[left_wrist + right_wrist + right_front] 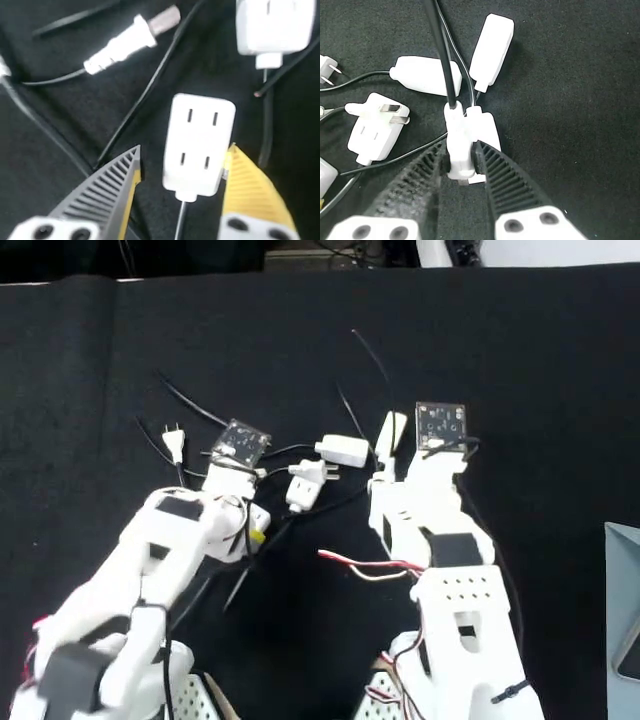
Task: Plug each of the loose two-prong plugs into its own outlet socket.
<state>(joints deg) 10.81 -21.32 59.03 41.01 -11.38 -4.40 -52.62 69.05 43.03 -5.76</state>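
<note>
l gripper (183, 149) is open, straddling a white 2-outlet socket (200, 142); its yellow finger (250, 190) sits right at the socket's edge, grey finger apart. r gripper (459, 146) is clamped on a white plug (456, 125) w/ black cord, just beside another white block. a loose plug (175, 440) lies on the black table (520, 340), apart from both grippers, prongs pointing away from the arms

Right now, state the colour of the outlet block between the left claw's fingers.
The outlet block is white, slots dark; clearest in the left wrist view.
</note>
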